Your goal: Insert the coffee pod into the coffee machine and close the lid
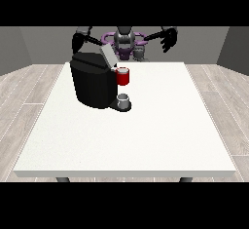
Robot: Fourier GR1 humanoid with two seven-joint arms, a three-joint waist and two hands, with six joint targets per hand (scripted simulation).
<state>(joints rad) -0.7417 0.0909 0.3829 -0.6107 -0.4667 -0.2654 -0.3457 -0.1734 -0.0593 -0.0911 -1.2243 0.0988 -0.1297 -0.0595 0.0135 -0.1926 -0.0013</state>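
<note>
The black coffee machine [92, 84] stands on the left half of the white table [146, 135], its grey lid [108, 55] tilted up and open. A red thing at the machine [123, 76] sits at its front right. Below it a grey thing [124, 100] rests on the machine's base. Another small grey thing [139, 52] shows at the table's far edge, before the robot's torso. The hand at the view's right [169, 39] is raised beyond the far edge, its fingers spread and holding nothing. The hand at the view's left [77, 42] hangs just behind the machine's top.
The robot's body [124, 40] stands behind the table's far edge. Wooden floor surrounds the table. White tabletop stretches in front of and to the right of the machine.
</note>
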